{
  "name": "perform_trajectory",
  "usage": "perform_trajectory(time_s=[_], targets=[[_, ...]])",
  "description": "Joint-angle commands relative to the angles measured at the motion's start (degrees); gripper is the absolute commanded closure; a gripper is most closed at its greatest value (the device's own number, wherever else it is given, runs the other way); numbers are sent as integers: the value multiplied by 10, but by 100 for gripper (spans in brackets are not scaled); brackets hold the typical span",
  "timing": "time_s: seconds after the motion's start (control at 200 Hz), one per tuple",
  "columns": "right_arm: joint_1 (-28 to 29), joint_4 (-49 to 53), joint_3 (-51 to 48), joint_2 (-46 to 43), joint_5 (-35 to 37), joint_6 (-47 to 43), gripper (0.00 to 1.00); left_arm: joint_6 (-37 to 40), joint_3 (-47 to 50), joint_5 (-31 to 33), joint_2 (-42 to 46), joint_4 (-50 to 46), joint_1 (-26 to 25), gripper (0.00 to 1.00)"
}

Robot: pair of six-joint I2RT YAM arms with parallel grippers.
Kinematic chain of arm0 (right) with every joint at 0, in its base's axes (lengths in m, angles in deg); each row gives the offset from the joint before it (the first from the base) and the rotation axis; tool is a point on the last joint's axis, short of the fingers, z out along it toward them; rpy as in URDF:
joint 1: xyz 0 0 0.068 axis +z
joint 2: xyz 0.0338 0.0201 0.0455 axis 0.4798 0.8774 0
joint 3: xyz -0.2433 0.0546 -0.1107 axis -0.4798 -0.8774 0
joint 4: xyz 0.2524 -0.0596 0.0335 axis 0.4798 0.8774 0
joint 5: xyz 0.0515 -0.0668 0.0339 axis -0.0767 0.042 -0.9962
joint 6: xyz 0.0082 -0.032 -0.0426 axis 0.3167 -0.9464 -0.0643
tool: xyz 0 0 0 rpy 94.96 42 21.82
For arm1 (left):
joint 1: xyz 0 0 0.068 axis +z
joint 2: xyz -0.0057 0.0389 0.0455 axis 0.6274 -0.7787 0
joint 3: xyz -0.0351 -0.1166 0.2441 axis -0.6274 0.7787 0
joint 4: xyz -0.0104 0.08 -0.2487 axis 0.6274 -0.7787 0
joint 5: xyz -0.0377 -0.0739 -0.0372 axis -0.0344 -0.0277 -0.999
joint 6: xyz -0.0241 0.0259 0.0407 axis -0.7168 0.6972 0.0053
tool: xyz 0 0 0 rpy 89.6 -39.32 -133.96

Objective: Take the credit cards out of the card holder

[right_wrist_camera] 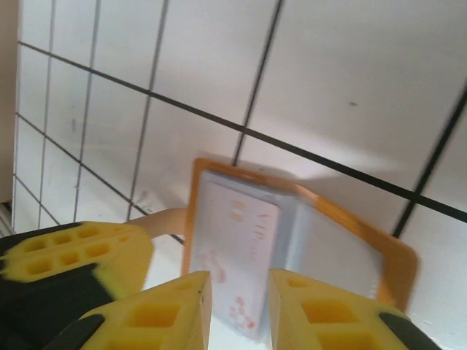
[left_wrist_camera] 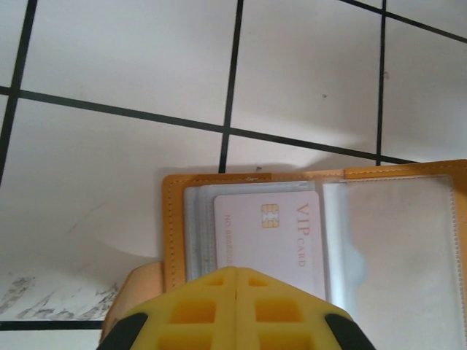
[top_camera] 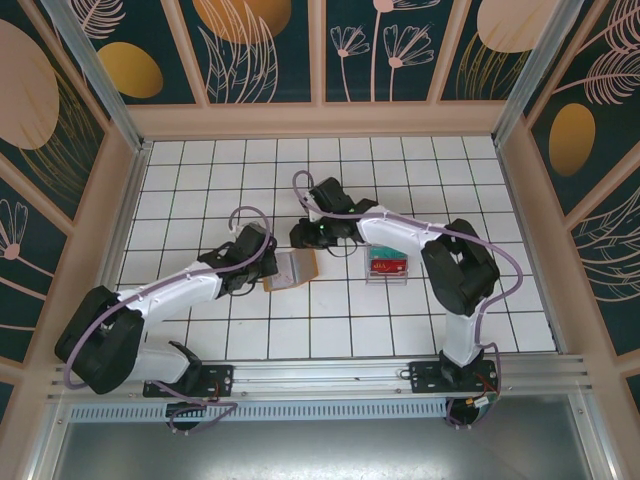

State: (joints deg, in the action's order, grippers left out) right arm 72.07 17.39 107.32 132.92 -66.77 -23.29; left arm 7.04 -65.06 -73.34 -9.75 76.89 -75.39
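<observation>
Left claw shut atop tan leathery card holder; right claw slightly parted, empty.

text: "VIP CARD" | on: pale card | in: card holder

Tan card holder open and tilted above tiles, w/ pale VIP credit card in clear pkt.

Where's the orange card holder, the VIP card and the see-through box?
card holder (left_wrist_camera: 174, 226): left wrist view, on its orange left border.
VIP card (left_wrist_camera: 252, 244): left wrist view, on the card's pale face.
clear box (top_camera: 388, 280): top view, on its near wall.
</observation>
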Motion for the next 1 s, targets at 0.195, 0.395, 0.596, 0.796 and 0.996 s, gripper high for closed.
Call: perform_trajectory(time_s=[0.195,0.395,0.596,0.796,0.996], targets=[[21,31,32,47,-35,-18,76,11,37,-6,-3,12,5,100],[2,-4,-1,64,-83,-2,78,8,53,-21,-15,38,5,100],[-3,-19,-20,76,-107,0,79,-2,63,-33,-28,61,5,100],[-3,-25,-25,88,-114,-3,79,-6,64,-39,-41,62,5,100],[-3,-27,-22,103,-120,-4,78,-9,66,-43,-44,62,4,100]])
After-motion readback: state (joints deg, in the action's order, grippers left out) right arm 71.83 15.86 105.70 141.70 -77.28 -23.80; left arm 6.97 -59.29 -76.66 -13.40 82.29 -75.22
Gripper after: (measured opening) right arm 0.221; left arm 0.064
